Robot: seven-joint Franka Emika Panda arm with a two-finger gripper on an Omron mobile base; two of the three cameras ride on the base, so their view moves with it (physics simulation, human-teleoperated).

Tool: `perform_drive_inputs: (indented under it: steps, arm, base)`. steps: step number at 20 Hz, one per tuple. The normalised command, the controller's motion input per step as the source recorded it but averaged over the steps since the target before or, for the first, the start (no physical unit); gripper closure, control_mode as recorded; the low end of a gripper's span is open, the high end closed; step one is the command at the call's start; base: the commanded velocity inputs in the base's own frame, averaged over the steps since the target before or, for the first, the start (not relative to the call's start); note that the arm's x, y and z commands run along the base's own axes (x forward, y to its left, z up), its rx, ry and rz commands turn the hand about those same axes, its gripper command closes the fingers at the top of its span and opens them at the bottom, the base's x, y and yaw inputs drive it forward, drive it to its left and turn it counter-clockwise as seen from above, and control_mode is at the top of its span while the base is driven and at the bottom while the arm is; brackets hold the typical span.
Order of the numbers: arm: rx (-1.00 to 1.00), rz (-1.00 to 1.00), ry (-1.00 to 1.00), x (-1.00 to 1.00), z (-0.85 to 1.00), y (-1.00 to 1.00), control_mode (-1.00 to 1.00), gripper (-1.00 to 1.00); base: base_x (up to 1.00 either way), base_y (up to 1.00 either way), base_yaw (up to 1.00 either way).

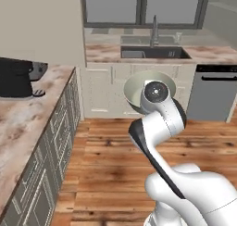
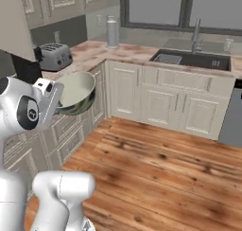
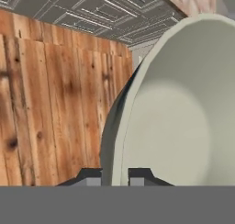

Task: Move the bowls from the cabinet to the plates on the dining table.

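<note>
Bowl (image 3: 183,117) rim between fingers (image 3: 140,175) (pinched).

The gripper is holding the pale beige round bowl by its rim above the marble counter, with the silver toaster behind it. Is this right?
Not quite. The gripper does hold the pale beige round bowl by its rim, but above the wooden floor, not the counter; the right base view shows this. The silver toaster is behind.

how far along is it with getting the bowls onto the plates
Done: one bowl is out of the cabinet. In hand: the gripper is shut on its rim, carrying it tilted above the wood floor. Left: setting it on a plate; no plates or dining table are in sight here.
</note>
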Motion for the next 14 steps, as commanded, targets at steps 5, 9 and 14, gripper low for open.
perform_drive_inputs:
  steps: [5,9,14]
  arm:
    - [0.0,0.0,0.0,0.0,0.0,0.0,1.0,1.0]
    - [0.0,0.0,0.0,0.0,0.0,0.0,1.0,1.0]
    - [0.0,0.0,0.0,0.0,0.0,0.0,1.0,1.0]
  base:
    - [-0.01,-0.21,-0.41]
    - [0.0,-0.25,-0.34]
    - [0.0,-0.33,-0.34]
